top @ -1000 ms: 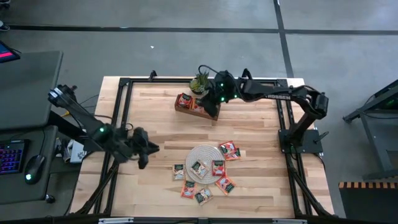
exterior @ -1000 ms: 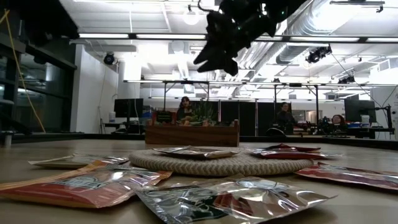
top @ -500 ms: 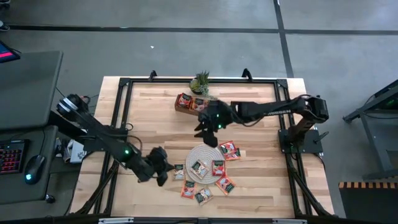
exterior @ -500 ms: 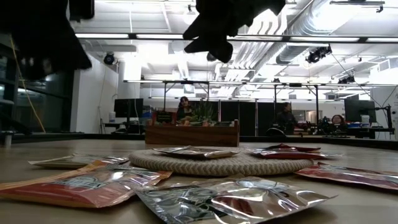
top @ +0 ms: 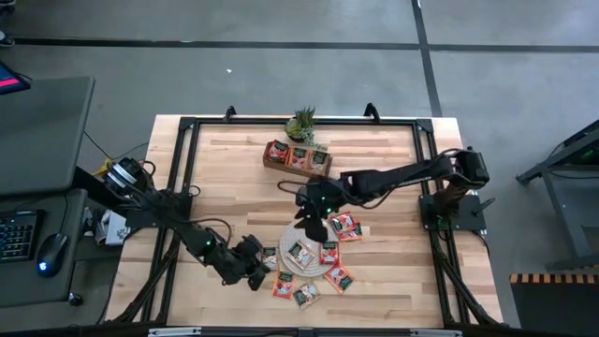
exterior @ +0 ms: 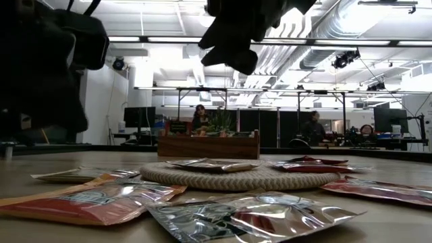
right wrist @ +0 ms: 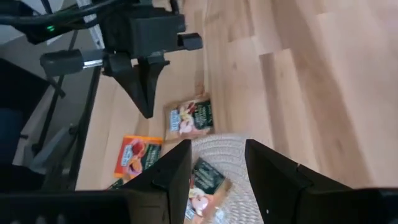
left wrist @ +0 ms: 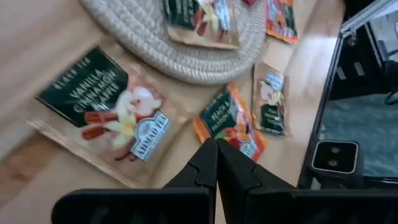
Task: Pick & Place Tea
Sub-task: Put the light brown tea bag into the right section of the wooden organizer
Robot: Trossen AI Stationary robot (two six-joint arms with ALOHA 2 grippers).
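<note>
Left wrist view: orange sachet (left wrist: 229, 121) just beyond shut jaws (empty).

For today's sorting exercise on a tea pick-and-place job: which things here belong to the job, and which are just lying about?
Belongs to the job:
- tea sachets
- wooden tray
- left gripper, shut, by the sachets
- right gripper, open, over the mat

Just lying about:
- woven mat
- small potted plant
</note>
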